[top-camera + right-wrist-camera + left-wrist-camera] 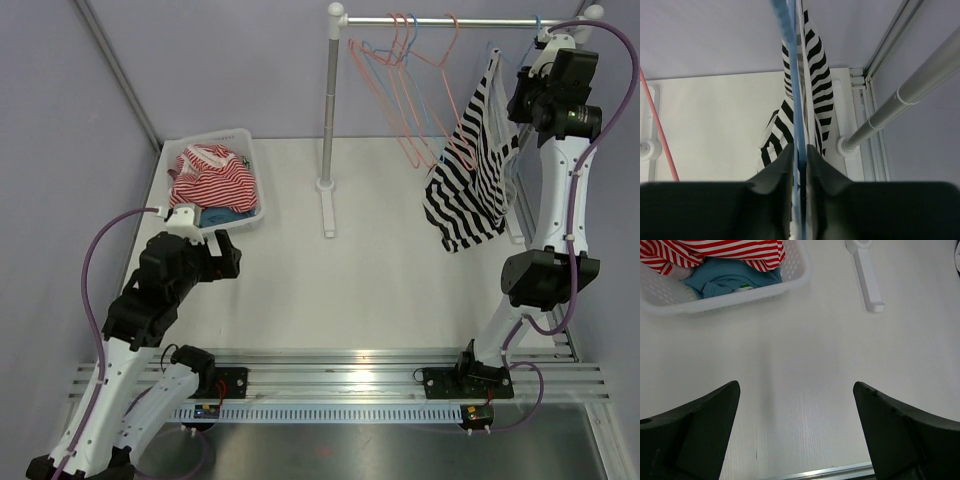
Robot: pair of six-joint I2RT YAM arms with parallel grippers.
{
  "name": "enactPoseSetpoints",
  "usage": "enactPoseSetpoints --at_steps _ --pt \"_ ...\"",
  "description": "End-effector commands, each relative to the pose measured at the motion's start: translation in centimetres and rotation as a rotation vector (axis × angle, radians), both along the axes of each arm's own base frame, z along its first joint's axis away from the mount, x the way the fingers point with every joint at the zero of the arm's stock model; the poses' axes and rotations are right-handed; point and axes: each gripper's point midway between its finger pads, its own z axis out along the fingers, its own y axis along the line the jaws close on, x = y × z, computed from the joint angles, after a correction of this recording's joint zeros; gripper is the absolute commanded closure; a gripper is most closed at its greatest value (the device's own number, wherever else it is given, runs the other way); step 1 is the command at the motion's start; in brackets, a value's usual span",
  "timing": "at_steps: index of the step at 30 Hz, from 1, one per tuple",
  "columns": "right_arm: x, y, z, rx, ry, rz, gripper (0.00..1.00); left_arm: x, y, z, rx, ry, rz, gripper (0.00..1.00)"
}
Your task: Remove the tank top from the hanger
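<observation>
A black-and-white striped tank top (470, 175) hangs on a blue hanger (536, 30) at the right end of the rail (470, 21). My right gripper (535, 75) is raised to the rail and shut on the blue hanger (793, 75), its jaws pinched on the blue wire, with the tank top (812, 85) hanging just beyond. My left gripper (232, 258) is open and empty, well above the table in front of the white basket (258, 205). In the left wrist view my left gripper (796, 390) has its jaws wide apart over bare table.
The white basket (800, 275) holds a red-and-white striped garment (212, 177) and blue cloth (730, 277). Several empty pink and blue hangers (405, 90) hang on the rail. The rack's upright post (330, 110) and foot (867, 277) stand mid-table. A purple wall lies behind.
</observation>
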Motion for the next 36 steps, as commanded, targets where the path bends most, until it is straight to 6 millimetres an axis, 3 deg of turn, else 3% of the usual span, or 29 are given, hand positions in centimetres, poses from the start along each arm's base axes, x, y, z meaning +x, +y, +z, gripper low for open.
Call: enactPoseSetpoints --at_steps 1,4,15,18,22,23,24,27,28,29,30,31,32,33,34,36 --pt "-0.1 0.9 2.3 0.003 -0.056 0.056 0.84 0.8 -1.2 0.7 -0.036 -0.031 -0.038 0.01" --pt "-0.5 1.0 3.0 0.003 -0.068 0.060 0.99 1.0 -1.4 0.4 -0.037 -0.019 -0.047 0.01" --pt "-4.3 2.4 10.4 0.015 -0.229 0.072 0.97 0.9 -1.6 0.3 -0.036 -0.014 -0.058 0.01" --pt "-5.5 2.7 11.5 0.019 -0.250 0.070 0.96 0.9 -1.7 0.3 -0.035 -0.013 -0.058 0.01" --pt "-7.9 3.2 10.4 0.062 -0.184 0.051 0.98 0.9 -1.6 0.4 -0.032 -0.016 -0.056 0.01" --pt "-8.2 3.3 9.1 0.082 -0.143 0.046 1.00 0.9 -1.6 0.5 -0.031 -0.016 -0.057 0.01" --pt "-9.6 3.7 9.2 0.093 -0.137 0.050 1.00 0.9 -1.6 0.6 -0.028 -0.017 -0.055 0.01" --pt "-12.7 4.9 6.3 0.160 -0.051 0.049 1.00 0.9 -1.5 0.7 -0.024 -0.016 -0.053 0.01" --pt "-13.2 5.1 3.5 0.184 0.014 0.038 1.00 0.9 -1.5 0.7 -0.026 -0.017 -0.052 0.01" --pt "-15.4 5.4 4.4 0.179 -0.027 0.033 1.00 0.9 -1.5 0.8 -0.025 -0.019 -0.053 0.01" --pt "-16.0 5.6 4.2 0.182 -0.044 0.032 1.00 0.9 -1.5 1.0 -0.026 -0.022 -0.053 0.01" --pt "-16.6 5.7 1.6 0.199 0.002 0.021 1.00 0.9 -1.6 1.0 -0.027 -0.022 -0.054 0.01" --pt "-18.5 6.1 2.6 0.192 -0.051 0.020 1.00 0.9 -1.5 1.0 -0.024 -0.022 -0.056 0.01" --pt "-19.0 6.5 2.4 0.188 -0.068 0.024 1.00 0.9 -1.6 1.0 -0.026 -0.020 -0.058 0.01" --pt "-19.5 6.7 0.8 0.196 -0.043 0.016 1.00 0.9 -1.6 1.0 -0.028 -0.020 -0.058 0.01" --pt "-21.5 7.8 0.7 0.195 -0.054 0.038 1.00 0.9 -1.7 1.0 -0.029 -0.019 -0.060 0.01"
